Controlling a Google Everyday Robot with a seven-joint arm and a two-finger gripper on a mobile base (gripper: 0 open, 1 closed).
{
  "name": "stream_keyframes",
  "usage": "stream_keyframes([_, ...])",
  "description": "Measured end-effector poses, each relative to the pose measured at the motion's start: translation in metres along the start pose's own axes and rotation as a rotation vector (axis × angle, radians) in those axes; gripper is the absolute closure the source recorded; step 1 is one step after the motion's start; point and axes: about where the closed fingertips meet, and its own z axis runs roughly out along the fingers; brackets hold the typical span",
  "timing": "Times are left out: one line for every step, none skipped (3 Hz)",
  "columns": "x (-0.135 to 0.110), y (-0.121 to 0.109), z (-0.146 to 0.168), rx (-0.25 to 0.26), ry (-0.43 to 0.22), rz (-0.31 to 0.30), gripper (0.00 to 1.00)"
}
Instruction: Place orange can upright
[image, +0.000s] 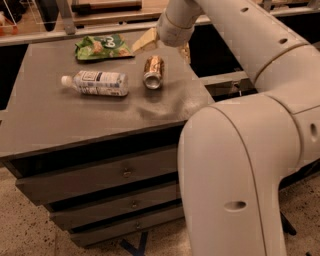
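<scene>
The orange can (153, 72) lies on its side on the grey cabinet top (75, 120), its silver top facing the front. It is orange-brown with cream patches. My gripper (161, 53) hangs just behind and above the can's far end, near the back right of the top. It is open and empty, with one cream finger (144, 41) to the left and the other finger (186, 52) to the right. It does not touch the can.
A clear water bottle (98, 83) with a white label lies left of the can. A green snack bag (102, 46) lies at the back. The cabinet has drawers (125, 172) below. My large white arm (235, 165) fills the right foreground.
</scene>
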Motion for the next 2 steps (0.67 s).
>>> stream_keyframes([-0.007, -0.004, 0.016, 0.063, 0.014, 0.012, 0.00])
stream_keyframes([-0.011, -0.004, 0.028, 0.101, 0.026, 0.019, 0.00])
